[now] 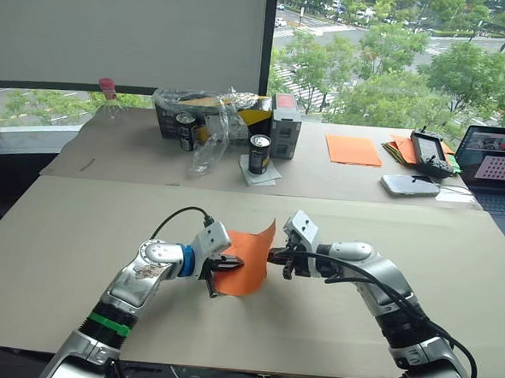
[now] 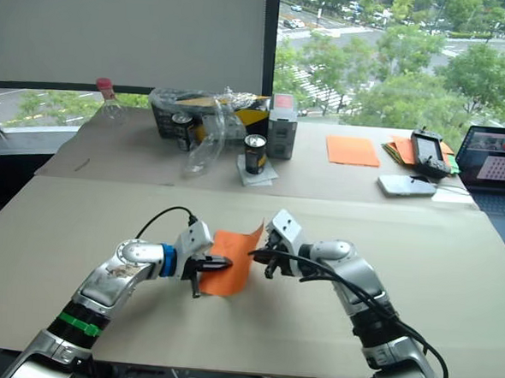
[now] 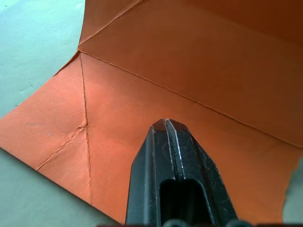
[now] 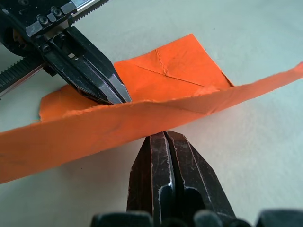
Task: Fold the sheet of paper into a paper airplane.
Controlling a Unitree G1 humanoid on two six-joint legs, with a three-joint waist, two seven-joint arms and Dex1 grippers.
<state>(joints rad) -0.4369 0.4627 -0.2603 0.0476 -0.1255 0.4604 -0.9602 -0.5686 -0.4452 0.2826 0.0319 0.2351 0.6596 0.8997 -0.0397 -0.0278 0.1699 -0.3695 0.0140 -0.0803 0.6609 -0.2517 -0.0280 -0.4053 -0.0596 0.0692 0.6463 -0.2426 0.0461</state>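
1. While the sheet of paper (image 1: 248, 264) lay partly on the near table (image 1: 78, 238), its right half stood lifted along a crease, apparently so a fold could be formed between the two arms.
2. Left of the sheet, the left gripper (image 1: 233, 262) had its two fingers pressed together, their tips resting on the flat half just short of the crease, seemingly to pin that half down.
3. Right of the sheet, the right gripper (image 1: 273, 257) also had its fingers pressed together; they met the raised half's edge, likely propping it upright, though whether they nipped the paper could not be told.
4. Counted: one creased sheet between two grippers, with no finished paper airplane, so the folding looked to be at an early stage.
5. Beyond the sheet, on the far table (image 1: 339, 181), stood two cans (image 1: 259, 153), one smooth orange sheet (image 1: 353, 150), one pile of orange and green papers (image 1: 398, 148), one handheld controller (image 1: 430, 154) and one laptop (image 1: 498, 170).
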